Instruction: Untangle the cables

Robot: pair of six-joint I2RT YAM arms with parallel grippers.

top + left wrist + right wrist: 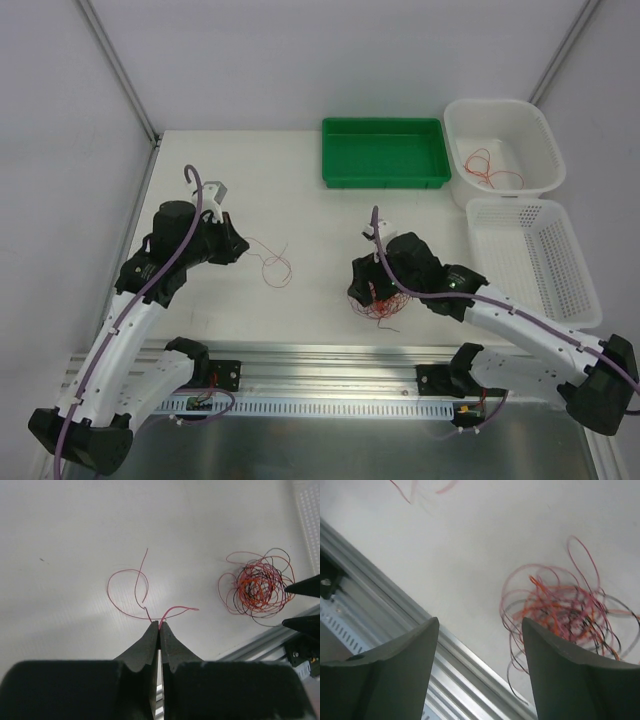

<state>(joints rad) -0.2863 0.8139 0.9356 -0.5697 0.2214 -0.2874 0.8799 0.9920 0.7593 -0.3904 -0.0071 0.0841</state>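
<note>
A tangle of thin red, orange and dark cables lies near the table's front edge, under my right gripper. It shows in the right wrist view and the left wrist view. My right gripper is open above it, its jaws wide apart. A single loose red cable curls on the table at centre left. My left gripper is shut on one end of this red cable, well above the table.
A green tray stands at the back centre. A white tub at the back right holds a red cable. A white slotted basket stands at the right. An aluminium rail runs along the front edge.
</note>
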